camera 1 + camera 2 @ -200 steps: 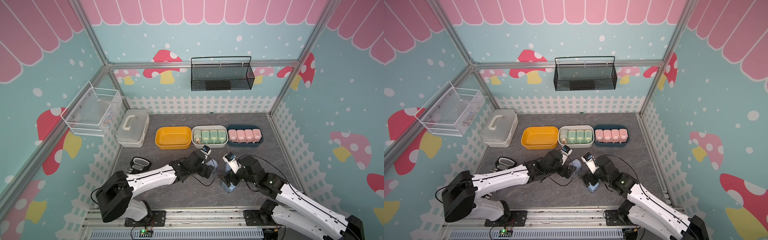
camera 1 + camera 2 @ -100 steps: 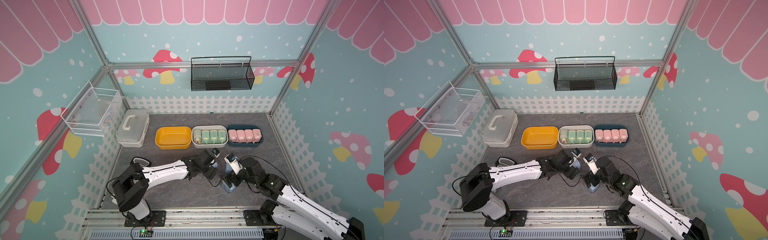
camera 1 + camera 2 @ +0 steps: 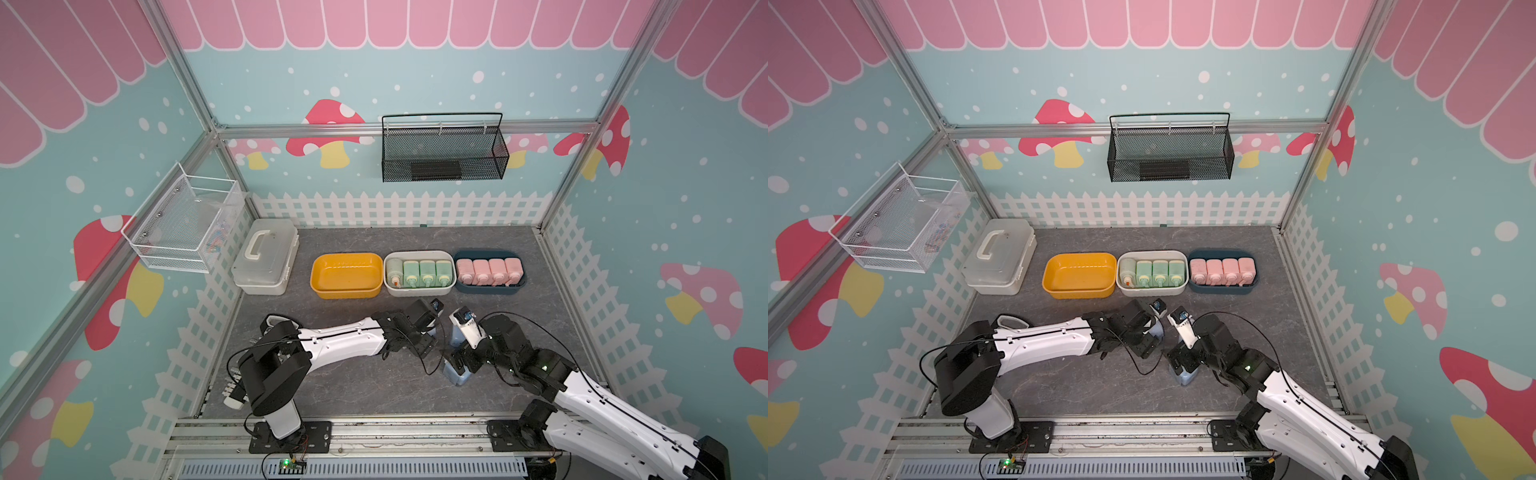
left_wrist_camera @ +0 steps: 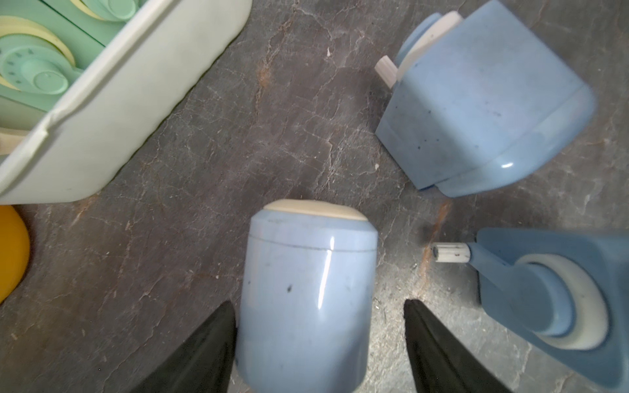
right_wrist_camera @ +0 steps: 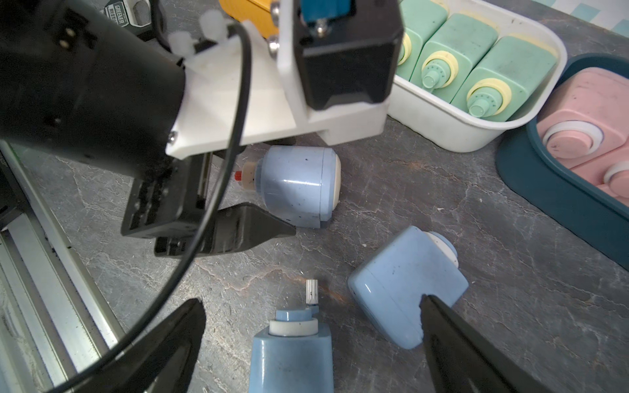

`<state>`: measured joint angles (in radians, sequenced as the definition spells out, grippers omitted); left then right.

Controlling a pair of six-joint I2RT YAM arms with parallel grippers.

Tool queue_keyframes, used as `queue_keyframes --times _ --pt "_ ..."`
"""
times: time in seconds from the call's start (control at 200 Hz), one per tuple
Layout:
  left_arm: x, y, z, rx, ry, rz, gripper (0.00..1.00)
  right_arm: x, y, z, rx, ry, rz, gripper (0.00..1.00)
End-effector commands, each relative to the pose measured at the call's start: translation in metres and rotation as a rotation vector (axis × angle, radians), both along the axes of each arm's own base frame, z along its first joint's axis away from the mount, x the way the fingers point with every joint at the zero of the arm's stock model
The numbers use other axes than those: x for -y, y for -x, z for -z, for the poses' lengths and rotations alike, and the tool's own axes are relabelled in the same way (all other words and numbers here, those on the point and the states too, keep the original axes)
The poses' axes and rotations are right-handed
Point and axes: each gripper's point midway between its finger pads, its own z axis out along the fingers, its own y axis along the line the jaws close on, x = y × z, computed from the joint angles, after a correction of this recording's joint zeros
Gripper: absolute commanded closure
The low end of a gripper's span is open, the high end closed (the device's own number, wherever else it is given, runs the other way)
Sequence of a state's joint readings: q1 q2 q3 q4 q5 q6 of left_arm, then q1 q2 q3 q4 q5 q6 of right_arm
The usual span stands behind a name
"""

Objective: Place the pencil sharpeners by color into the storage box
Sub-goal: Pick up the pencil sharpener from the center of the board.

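Now the left gripper [image 4: 318, 304] has reached further out, and its jaws are closing in around a blue sharpener [image 4: 306, 289] that lies on the grey mat [image 4: 204, 170]. One finger is just beside it and one is apart, so it holds nothing yet. The right gripper [image 5: 311, 300] stays wide open above a second blue sharpener [image 5: 291, 354], holding nothing. I think blue ones go in the yellow box [image 3: 346, 274]. Both top views hide the grab under the arm, but the left wrist view shows the gap
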<state>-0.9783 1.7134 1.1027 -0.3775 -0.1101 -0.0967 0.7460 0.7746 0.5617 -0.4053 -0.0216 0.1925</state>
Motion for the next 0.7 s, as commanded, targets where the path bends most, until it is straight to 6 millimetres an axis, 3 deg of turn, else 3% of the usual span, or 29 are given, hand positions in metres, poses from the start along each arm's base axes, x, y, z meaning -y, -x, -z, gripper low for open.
queue_keyframes --times 0.0,0.205,0.435,0.595,0.695 --pt "0.0064 -0.0006 0.0006 0.000 -0.009 0.018 0.24 0.0047 0.0012 0.0057 -0.008 0.010 0.013 0.01" --pt "0.0062 -0.0031 0.0022 0.005 -0.012 0.003 0.29 0.0047 0.0011 0.0061 -0.007 0.011 0.013 0.01" --pt "0.0068 -0.0038 0.0021 0.005 -0.002 -0.007 0.43 0.0035 0.0018 0.0077 -0.015 0.010 0.008 0.01" --pt "0.0069 -0.0027 0.0017 0.005 0.006 -0.005 0.57 0.0020 0.0019 0.0073 -0.016 0.007 0.001 0.01" --pt "0.0057 -0.0034 0.0011 0.007 0.008 -0.012 0.73 -0.0006 0.0022 0.0075 -0.021 0.002 -0.009 0.01"
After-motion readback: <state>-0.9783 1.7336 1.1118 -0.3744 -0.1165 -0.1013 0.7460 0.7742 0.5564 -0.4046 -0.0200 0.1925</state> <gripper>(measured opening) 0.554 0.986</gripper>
